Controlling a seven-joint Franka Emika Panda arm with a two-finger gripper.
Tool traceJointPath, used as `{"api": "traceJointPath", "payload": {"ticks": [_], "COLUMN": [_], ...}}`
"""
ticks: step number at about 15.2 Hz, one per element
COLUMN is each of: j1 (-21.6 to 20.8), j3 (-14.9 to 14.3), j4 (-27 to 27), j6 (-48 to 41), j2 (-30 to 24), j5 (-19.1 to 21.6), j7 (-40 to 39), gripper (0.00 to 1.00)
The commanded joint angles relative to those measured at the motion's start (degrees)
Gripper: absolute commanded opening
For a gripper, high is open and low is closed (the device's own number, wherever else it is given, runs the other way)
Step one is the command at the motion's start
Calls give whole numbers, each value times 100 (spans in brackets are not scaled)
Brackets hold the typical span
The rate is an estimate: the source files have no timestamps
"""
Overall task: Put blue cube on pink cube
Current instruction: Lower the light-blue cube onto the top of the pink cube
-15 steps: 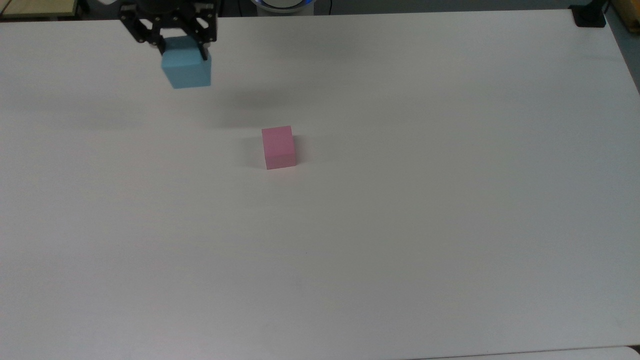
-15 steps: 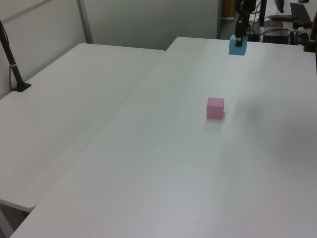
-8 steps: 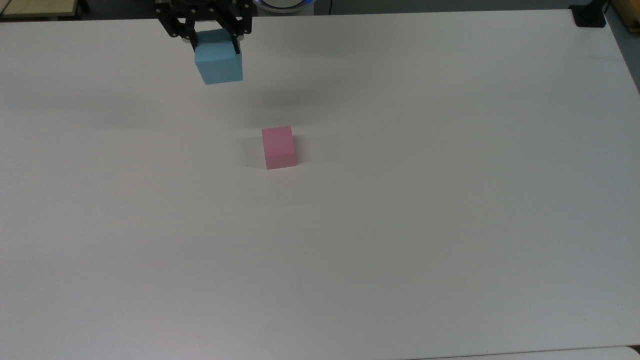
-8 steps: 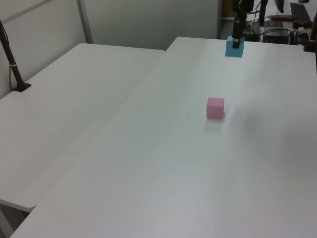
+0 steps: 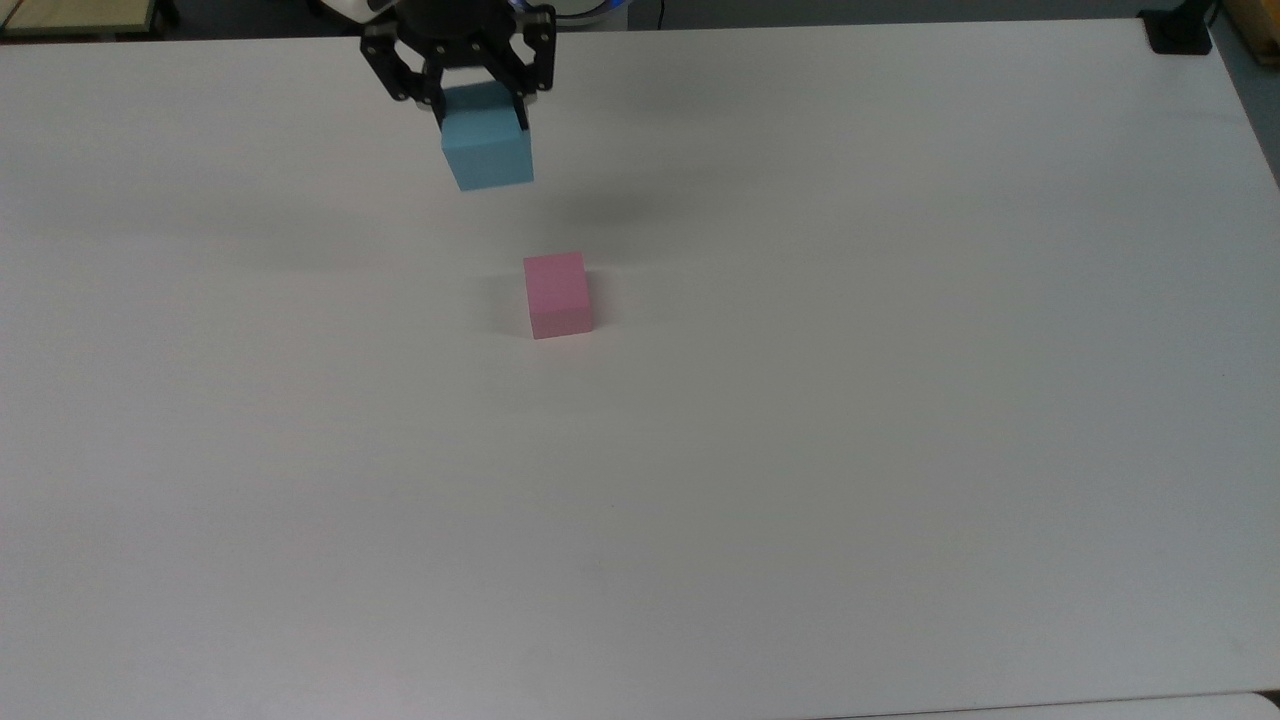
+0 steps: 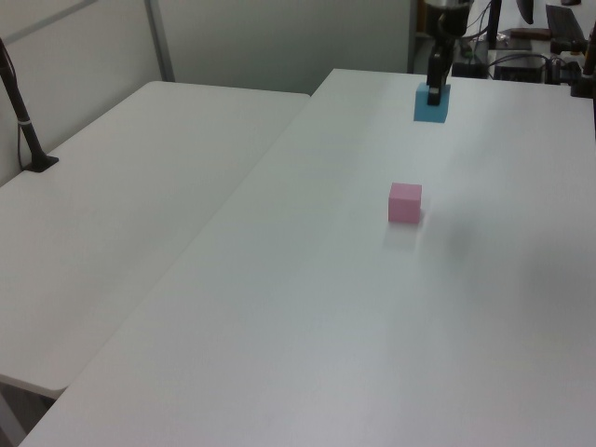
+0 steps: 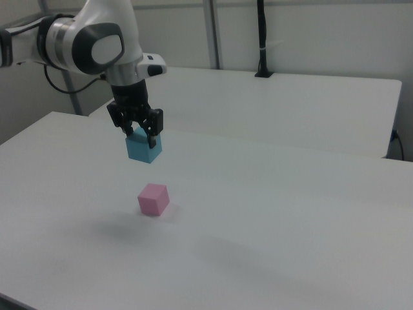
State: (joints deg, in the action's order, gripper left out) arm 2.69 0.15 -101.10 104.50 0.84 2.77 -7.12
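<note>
Two black fingers of the gripper are clamping the blue cube, hanging in the air clear of the white table. Below and toward the top view's right, the pink cube is sitting on the table, apart from it.

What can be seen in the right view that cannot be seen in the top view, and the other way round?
The right view alone shows the white arm above the gripper, a second table behind and a black post on it. The top view alone shows a black mount at its top right corner. Both show the blue cube held clear of the white table, and the pink cube resting alone on it.
</note>
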Motion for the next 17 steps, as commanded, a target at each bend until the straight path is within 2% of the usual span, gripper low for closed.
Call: {"api": "traceJointPath", "payload": {"ticks": [1,8,17], "j1": [-84,-93,-277], "j3": [90,336,345], "j4": [-296,-701,-709], "j6": [570,1291,1493], "j2": [100,486,926], "j5": [101,13,-427], "j7": [369,537,765], "gripper": [61,61,61]}}
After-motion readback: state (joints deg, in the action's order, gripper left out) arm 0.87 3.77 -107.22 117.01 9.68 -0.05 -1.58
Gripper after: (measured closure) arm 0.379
